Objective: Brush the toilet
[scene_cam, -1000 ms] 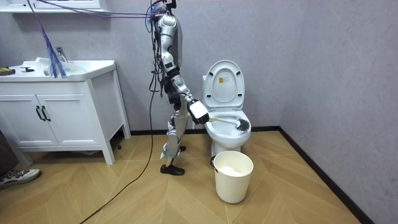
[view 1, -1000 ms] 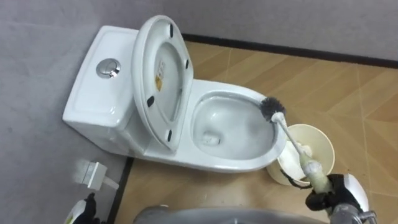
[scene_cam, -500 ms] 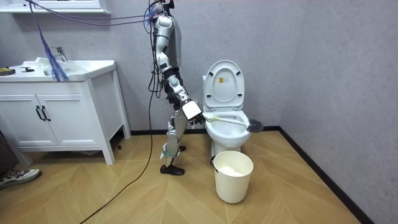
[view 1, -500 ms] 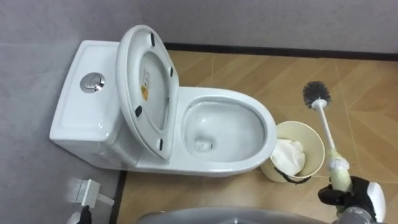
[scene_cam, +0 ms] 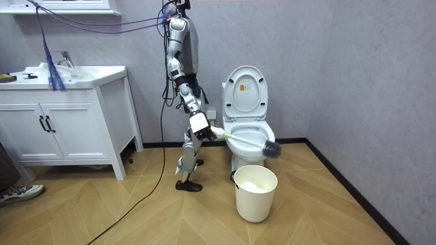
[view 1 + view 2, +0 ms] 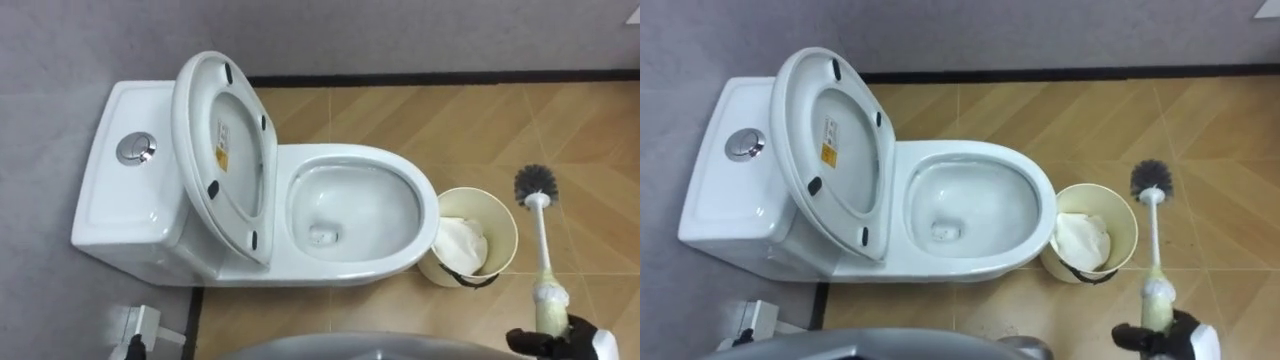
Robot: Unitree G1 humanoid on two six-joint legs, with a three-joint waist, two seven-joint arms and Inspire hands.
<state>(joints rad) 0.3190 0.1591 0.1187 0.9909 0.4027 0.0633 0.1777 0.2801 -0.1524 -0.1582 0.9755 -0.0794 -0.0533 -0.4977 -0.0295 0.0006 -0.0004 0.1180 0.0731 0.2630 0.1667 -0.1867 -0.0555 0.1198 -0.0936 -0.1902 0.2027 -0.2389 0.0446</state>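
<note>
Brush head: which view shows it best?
Left eye view: the brush head stands clear against the floor, right of the bin. Right eye view shows much the same. Room view: small dark blob before the toilet.

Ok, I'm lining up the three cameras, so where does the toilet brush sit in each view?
Left eye view: toilet brush at far right, upright, bristles up, right of the bin.
Right eye view: lower right, again just right of the bin.
Room view: centre, slanting down from the right hand, head just above the bin.
Shared landmark: the bin.
</note>
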